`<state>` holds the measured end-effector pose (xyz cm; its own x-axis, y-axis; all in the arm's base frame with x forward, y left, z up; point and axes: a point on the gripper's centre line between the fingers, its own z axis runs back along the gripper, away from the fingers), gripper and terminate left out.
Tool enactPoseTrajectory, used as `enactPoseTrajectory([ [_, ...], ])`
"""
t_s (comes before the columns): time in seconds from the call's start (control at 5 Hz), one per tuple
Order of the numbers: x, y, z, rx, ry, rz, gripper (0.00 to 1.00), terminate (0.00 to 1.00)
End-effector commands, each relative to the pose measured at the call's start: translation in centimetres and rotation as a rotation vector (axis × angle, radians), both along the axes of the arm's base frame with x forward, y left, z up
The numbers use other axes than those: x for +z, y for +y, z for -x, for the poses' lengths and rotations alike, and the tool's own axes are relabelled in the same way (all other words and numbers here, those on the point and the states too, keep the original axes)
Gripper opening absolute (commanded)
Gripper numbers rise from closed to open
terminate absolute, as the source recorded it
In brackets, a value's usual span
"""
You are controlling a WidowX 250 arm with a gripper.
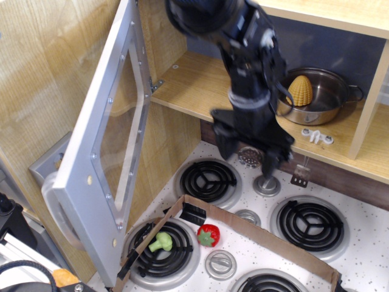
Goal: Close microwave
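In the single view, the microwave is seen as a wooden compartment at upper centre and right, with its door swung wide open toward the camera. The door is hinged along its top-right edge near the shelf, and its long axis runs from the hinge down and left to the curved grey handle at the lower left.

The gripper hangs over the back of the stove top, just in front of the shelf edge. Its two fingers are spread apart and point downward, and nothing is held between them.

The door's outer face and handle lie well to the left of the gripper and lower in the picture, with the open compartment between them. It is judged that the door must be reached from its far, outer side and pushed rightward about the hinge; the single arm is not yet touching it.

By count: one door, one handle, four black coil burners in view, one steel pot on the shelf holding one yellow corn, one red strawberry, one green broccoli, and one cardboard strip are seen.
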<state>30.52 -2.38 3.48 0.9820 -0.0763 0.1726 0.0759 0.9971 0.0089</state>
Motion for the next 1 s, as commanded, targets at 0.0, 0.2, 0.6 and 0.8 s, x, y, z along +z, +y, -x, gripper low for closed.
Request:
enactPoseTrajectory([
  [0.0, 8.9, 2.7, -1.1, -0.047, 0.007, -0.118, 1.0, 0.0],
  [0.2, 12.1, 3.9, -0.1, -0.046, 0.019, -0.183, 1.0, 0.0],
  [0.6, 15.1, 6.4, 2.4, -0.135, 0.134, -0.255, 1.0, 0.0],
  [0.8, 16.4, 8.0, 2.7, -0.194, 0.186, -0.301, 1.0, 0.0],
])
